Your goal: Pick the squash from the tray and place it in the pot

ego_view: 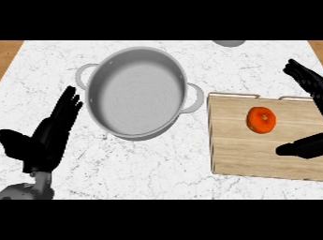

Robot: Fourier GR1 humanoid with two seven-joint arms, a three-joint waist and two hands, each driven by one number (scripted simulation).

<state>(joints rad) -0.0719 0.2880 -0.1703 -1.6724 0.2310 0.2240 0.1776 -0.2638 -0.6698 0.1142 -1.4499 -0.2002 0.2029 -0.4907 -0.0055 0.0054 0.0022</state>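
While the squash (261, 120) sat untouched on the wooden tray (260, 159), neither hand had hold of anything. It was a small orange-red thing, lying a bit above the middle of the tray and closer to the left side than the right, with bare wood all round it. The tray itself took up the right part of the white marble table (157, 164), and you could see two pale handles along its far edge.

The right hand (314, 112) was spread wide at the right edge of the view, over the tray. Fingers (309, 79) stretched straight out toward the far side, thumb (305, 147) sticking out low and to the left, so the squash ended up sitting in the gap between them, but clear of both. No contact that I could see.

The left hand (46, 136) was over on the left side of the table, open too, fingers straight and pointing up and away, thumb off to the left. Just parked there beside the pot (136, 93), not touching it.

The pot was a big grey metal one with two loop handles, sitting left of the tray, with its right handle just beside the tray's far left corner. Nothing inside that I could make out.

Some grey round object (229, 43) was poking in at the far edge, couldn't tell what it was.
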